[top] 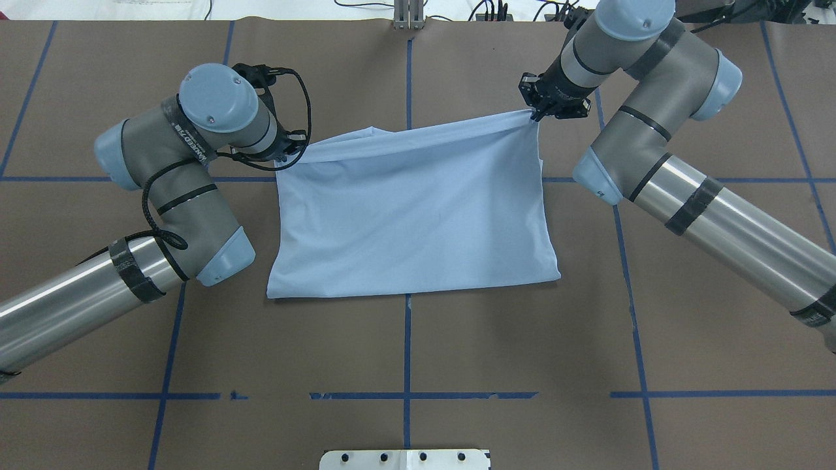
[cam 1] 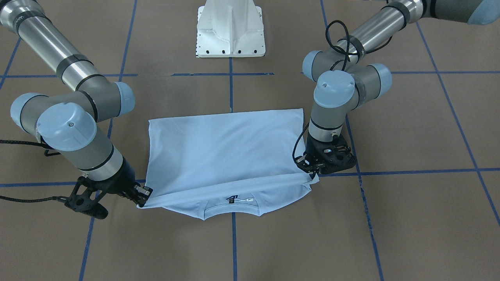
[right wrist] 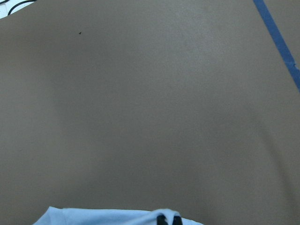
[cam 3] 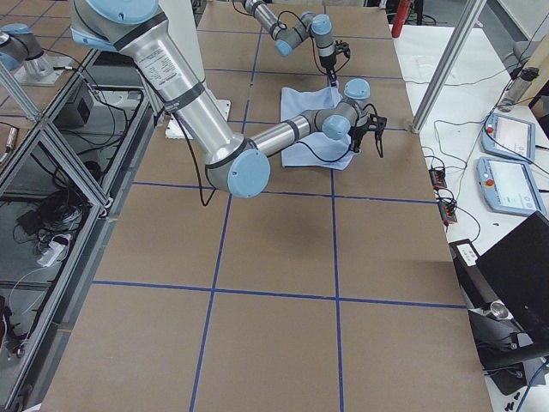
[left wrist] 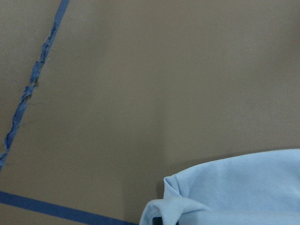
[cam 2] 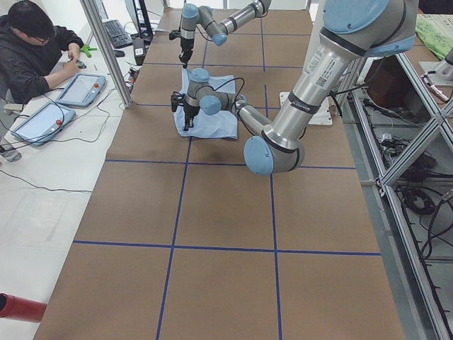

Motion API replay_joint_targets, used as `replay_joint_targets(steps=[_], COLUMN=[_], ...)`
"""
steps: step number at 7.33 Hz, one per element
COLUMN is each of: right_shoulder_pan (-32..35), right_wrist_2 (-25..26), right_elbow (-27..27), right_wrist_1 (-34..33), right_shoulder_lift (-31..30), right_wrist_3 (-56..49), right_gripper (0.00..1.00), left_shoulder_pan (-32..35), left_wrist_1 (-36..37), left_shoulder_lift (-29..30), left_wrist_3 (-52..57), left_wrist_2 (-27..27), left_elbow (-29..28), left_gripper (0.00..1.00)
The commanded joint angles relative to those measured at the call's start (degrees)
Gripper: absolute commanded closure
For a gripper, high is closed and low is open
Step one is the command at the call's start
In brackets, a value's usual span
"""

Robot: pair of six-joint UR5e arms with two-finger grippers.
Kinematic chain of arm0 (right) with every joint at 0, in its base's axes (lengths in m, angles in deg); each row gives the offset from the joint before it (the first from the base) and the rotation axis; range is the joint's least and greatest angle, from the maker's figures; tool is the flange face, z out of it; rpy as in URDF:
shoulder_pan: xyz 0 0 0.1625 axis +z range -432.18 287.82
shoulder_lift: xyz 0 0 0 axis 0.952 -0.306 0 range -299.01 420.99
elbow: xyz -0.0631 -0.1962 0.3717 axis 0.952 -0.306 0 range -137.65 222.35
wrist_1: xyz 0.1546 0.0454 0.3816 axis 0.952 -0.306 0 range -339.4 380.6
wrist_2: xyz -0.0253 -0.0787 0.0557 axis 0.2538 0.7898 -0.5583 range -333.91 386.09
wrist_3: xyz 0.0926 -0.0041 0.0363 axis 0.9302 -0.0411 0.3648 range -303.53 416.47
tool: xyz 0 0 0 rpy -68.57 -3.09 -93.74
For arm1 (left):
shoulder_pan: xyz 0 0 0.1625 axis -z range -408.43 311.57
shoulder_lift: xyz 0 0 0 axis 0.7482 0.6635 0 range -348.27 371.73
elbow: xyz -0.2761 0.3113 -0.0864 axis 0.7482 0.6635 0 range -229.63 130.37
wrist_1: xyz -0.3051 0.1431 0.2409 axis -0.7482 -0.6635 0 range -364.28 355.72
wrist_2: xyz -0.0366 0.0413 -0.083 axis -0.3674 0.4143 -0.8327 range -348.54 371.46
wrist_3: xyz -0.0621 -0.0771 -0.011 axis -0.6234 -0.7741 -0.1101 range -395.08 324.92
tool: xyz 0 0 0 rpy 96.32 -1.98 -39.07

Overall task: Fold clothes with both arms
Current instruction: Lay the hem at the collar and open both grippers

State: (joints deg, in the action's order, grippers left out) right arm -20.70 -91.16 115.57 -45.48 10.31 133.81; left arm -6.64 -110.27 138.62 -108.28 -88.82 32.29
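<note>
The pale blue T-shirt (cam 1: 226, 152) lies on the brown table, its lower part folded up over the body. The collar with its label (cam 1: 233, 201) shows at the edge far from the robot. My left gripper (cam 1: 313, 173) is shut on the folded cloth's corner on my left, which it holds slightly raised. My right gripper (cam 1: 141, 200) is shut on the opposite corner. In the overhead view the shirt (top: 411, 209) hangs taut between the left gripper (top: 290, 155) and the right gripper (top: 537, 117). The wrist views show cloth (left wrist: 234, 192) (right wrist: 108, 216) at the fingertips.
The white pedestal base (cam 1: 230, 31) stands at the robot's side of the table. Blue tape lines (top: 407, 339) cross the brown surface. An operator (cam 2: 35, 49) sits with control tablets (cam 2: 78, 88) beyond the table's far edge.
</note>
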Motion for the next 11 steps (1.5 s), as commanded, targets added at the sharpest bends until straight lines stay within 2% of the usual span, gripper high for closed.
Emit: replay_joint_targets(steps=[1,2,3,4,5,6,8,9,11], right_shoulder_pan=[-0.2,-0.4,-0.8,-0.8,-1.1,-1.3,-0.8,-0.9,-5.4], right_wrist_2=[0.0,0.0,-0.1,-0.1,0.1,-0.1,-0.9,-0.9,-0.3], right_elbow=[0.0,0.0,0.0,0.0,0.0,0.0,0.9,3.9,16.0], right_wrist_1=[0.2,1.8,2.6,3.2,3.3,3.5,9.5,9.5,8.9], right_shoulder_lift=[0.0,-0.4,-1.0,-1.4,-1.6,-2.5,-5.6,-7.2,-16.7], right_wrist_3=[-0.1,-0.1,-0.1,0.0,0.0,-0.1,-1.4,-1.1,-0.4], right_gripper=[1.00,1.00,1.00,0.96,0.18,0.00,0.00,0.00,0.00], left_shoulder_pan=[0.0,0.0,0.0,0.0,0.0,0.0,0.0,0.0,0.0], left_wrist_1=[0.0,0.0,0.0,0.0,0.0,0.2,0.8,0.9,1.0], left_shoulder_lift=[0.5,1.0,1.1,1.1,1.1,1.3,2.0,2.6,2.8], left_wrist_3=[-0.1,-0.3,-0.5,-0.6,-0.6,-0.8,-0.9,-1.0,-2.4], left_wrist_2=[0.4,0.4,0.4,0.4,0.4,0.4,0.2,0.0,-0.1], left_elbow=[-0.4,-0.4,-0.4,-0.4,-0.4,-0.4,-0.4,-0.1,0.4], left_gripper=[1.00,1.00,0.93,0.65,0.34,0.00,0.00,0.00,0.00])
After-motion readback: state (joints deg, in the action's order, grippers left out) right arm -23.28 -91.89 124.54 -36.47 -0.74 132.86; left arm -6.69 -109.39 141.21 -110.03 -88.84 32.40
